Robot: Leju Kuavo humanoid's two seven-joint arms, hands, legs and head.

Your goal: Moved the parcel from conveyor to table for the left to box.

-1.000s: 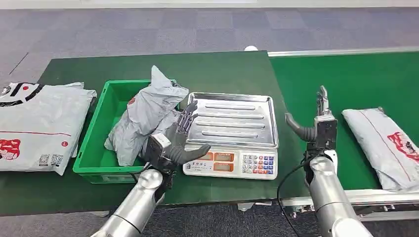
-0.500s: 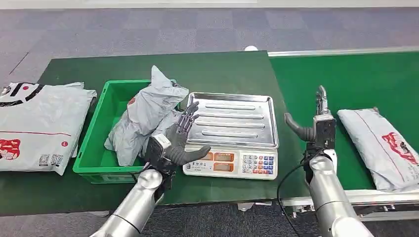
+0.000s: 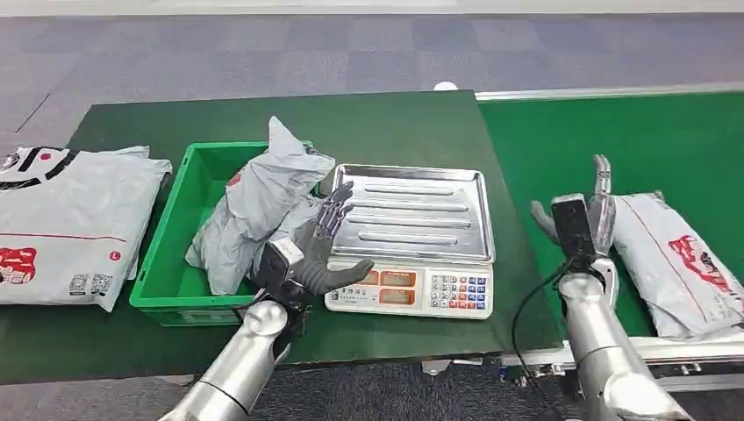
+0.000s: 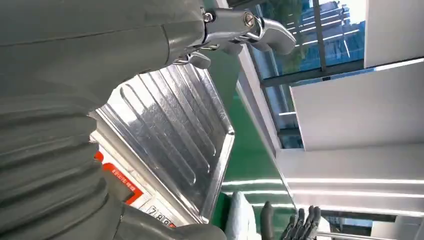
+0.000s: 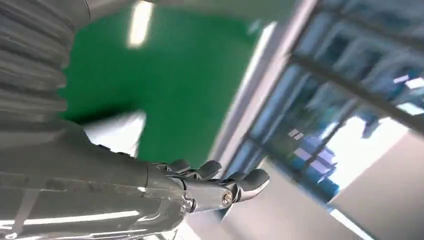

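The right hand (image 3: 586, 219), open with fingers upright, stands just beside the parcel (image 3: 680, 263) on the conveyor (image 3: 649, 140), whose long axis runs away from the scale (image 3: 412, 241).

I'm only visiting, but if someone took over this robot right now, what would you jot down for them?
Left hand: open, holding nothing, hovering at the near left corner of the scale, beside the green box.
Right hand: open, fingers up, right next to the parcel on the conveyor; no grip visible.
Done: one grey parcel already sits crumpled in the green box.
Left: right hand grips the conveyor parcel and brings it onto the table; left hand then boxes it.
More grey bags lie at the table's far left.
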